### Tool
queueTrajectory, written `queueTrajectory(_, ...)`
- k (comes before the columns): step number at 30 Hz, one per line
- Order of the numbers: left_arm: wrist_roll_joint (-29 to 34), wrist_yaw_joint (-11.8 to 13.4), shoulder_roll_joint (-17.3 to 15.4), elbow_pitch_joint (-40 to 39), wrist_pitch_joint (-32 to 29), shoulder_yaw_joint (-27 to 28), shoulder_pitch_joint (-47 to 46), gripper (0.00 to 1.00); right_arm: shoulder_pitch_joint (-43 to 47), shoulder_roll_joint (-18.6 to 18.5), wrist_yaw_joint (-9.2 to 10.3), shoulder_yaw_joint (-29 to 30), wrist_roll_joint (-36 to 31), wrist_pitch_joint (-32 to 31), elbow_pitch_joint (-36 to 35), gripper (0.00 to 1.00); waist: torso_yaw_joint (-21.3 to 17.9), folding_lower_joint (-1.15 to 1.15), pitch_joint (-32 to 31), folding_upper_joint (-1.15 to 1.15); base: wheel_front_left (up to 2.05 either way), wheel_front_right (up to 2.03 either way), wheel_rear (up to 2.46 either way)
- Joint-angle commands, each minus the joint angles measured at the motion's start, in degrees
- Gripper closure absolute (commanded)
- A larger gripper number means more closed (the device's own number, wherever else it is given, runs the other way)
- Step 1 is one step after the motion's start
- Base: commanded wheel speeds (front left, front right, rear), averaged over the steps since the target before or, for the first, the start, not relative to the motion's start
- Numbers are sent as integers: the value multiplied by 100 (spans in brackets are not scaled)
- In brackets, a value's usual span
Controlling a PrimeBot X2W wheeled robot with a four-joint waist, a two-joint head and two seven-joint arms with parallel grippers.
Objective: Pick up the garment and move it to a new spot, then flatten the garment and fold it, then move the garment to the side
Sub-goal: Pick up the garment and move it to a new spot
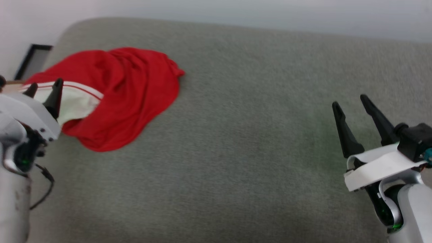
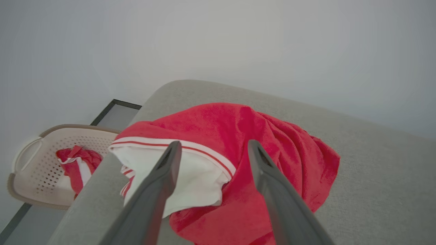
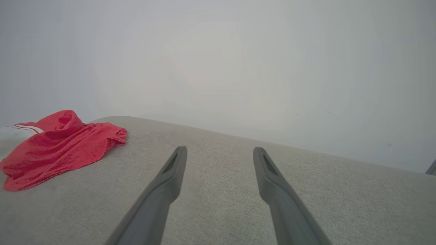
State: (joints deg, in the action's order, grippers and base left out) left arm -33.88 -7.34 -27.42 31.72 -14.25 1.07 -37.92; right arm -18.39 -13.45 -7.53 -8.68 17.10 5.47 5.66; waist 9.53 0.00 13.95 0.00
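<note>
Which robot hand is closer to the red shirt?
Left. The left end effector sits right beside the garment; the right end effector is far off over the grey cushion.

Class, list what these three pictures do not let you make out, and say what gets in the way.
1. The garment front: every view, crumpled folds hide it.
2. Whether the left gripper touches the garment: head view, fingers overlap the cloth; depth unclear.
3. Basket contents: left wrist view, the cushion edge covers part.
4. The garment's left end: right wrist view, cut by the picture's edge.
</note>
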Motion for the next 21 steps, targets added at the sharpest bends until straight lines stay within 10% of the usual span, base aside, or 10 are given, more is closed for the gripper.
queueTrajectory(1, -117, -15, -94, 187, -190, -86, -202, 0, -125, -7, 8, -7, -32, -12, -64, 0, -576, 0, 675, 0, 0, 0, 0)
queueTrajectory(10, -427, -13, -393, 1526, -1288, -401, -1047, 0, -407, -35, 8, 4, -84, -54, -324, 0, -836, 0, 1240, 0, 0, 0, 0)
queueTrajectory(21, -468, 18, 4, 2902, -2109, -738, -1361, 0, -604, -12, 7, -25, -108, -94, -401, 0, -931, 0, 1505, 0, 0, 0, 0)
